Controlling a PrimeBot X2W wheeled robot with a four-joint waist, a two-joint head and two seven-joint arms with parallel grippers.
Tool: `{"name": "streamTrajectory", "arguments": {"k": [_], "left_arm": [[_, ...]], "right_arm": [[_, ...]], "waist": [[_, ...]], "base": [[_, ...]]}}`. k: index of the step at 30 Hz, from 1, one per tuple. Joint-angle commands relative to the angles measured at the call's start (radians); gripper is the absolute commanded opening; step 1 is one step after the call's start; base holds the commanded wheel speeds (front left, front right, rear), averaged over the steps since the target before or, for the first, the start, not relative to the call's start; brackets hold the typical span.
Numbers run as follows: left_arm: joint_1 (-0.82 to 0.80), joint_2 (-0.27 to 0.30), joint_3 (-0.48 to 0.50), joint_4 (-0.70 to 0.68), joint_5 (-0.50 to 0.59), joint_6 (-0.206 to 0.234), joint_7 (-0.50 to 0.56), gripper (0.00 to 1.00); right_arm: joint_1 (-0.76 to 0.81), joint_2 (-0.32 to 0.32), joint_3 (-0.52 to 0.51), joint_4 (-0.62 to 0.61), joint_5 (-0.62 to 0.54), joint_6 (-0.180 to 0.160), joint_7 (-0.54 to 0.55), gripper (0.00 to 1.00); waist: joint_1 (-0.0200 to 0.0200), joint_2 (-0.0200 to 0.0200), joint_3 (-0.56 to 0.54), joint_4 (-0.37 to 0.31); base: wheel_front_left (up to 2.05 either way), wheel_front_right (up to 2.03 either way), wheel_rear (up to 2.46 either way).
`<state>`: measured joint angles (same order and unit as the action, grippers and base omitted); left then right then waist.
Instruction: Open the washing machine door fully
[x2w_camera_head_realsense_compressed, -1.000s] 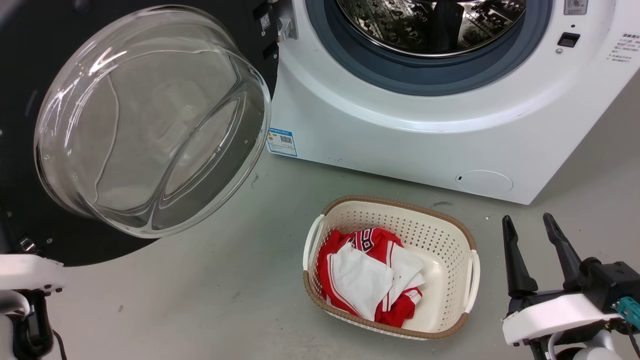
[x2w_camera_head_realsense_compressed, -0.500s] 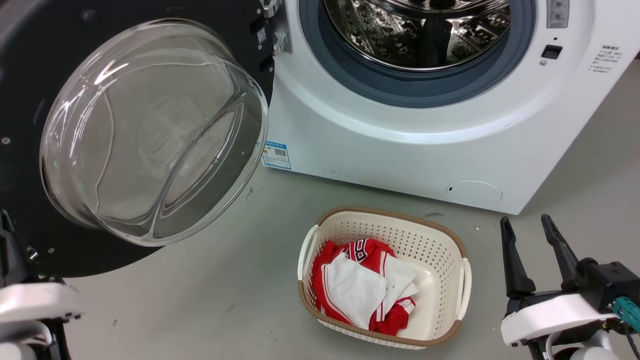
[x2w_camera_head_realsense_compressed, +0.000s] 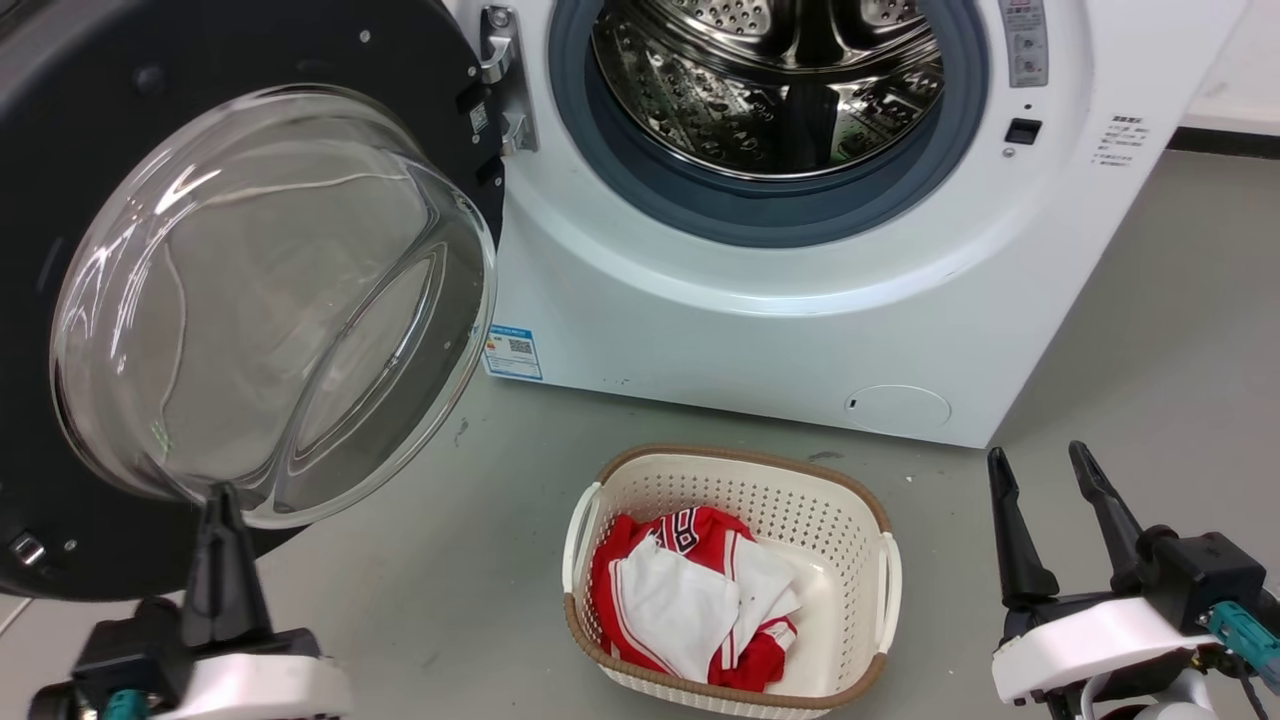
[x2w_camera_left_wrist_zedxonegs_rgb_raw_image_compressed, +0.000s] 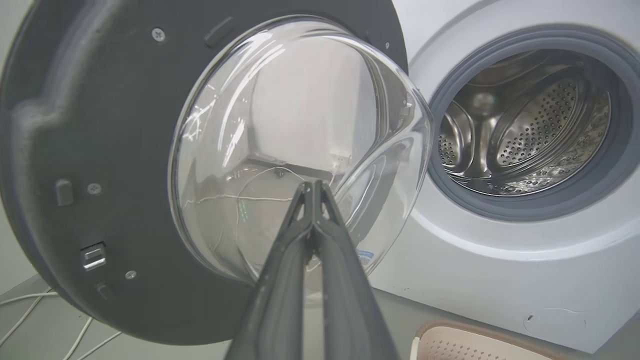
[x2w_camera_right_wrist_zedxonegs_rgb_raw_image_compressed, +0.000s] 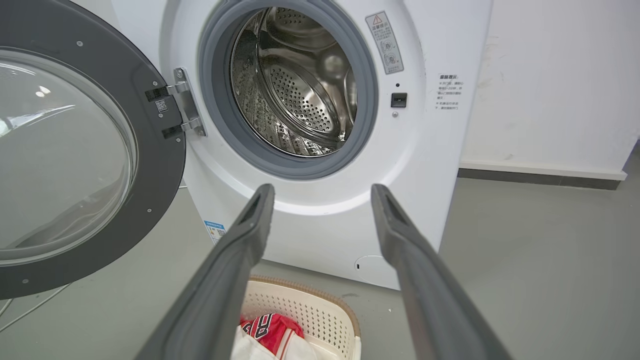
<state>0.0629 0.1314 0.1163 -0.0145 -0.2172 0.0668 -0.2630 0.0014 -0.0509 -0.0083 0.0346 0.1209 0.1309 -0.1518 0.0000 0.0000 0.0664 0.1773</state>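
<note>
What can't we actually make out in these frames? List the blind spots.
Head view: the left edge cuts off the washing machine door, so its outer rim is unseen there.
Left wrist view: whether the shut left end effector touches the door's glass cannot be told.
Right wrist view: the warning label print is too small to read.
Head view: the clothes hide part of the basket floor.

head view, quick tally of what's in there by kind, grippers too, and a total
washing machine: 1
washing machine door: 1
laundry basket: 1
heap of red and white clothes: 1 (pieces too tangled to count apart)
grippers: 2, left gripper and right gripper
total: 6
</note>
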Motion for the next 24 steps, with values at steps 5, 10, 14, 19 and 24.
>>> {"name": "streamTrajectory", "arguments": {"k": [5,10,14,19,24], "left_arm": [[-0.014,-0.040,-0.049,0.004,0.063,-0.037,-0.002,1.00],[-0.045,-0.052,-0.092,0.017,0.101,-0.063,-0.002,1.00],[-0.088,-0.057,-0.121,0.028,0.131,-0.076,-0.002,1.00],[-0.129,-0.053,-0.141,0.041,0.160,-0.079,-0.002,1.00],[-0.143,-0.050,-0.148,0.042,0.178,-0.071,-0.002,1.00]], "right_arm": [[0.010,0.001,0.002,-0.011,-0.023,0.000,0.004,1.00],[0.011,0.001,0.003,-0.026,-0.039,0.000,0.010,1.00],[0.008,0.001,-0.012,-0.052,-0.065,0.000,0.016,1.00],[0.009,0.002,-0.034,-0.085,-0.085,0.000,0.027,1.00],[0.017,0.002,-0.044,-0.108,-0.092,0.000,0.040,1.00]], "waist": [[0.0000,0.0000,-0.015,-0.050],[0.0000,0.0000,-0.021,-0.089],[0.0000,0.0000,-0.021,-0.124],[0.0000,0.0000,-0.021,-0.149],[0.0000,0.0000,-0.025,-0.164]], "base": [[0.00,0.00,0.00],[0.00,0.00,0.00],[0.00,0.00,0.00],[0.00,0.00,0.00],[0.00,0.00,0.00]]}}
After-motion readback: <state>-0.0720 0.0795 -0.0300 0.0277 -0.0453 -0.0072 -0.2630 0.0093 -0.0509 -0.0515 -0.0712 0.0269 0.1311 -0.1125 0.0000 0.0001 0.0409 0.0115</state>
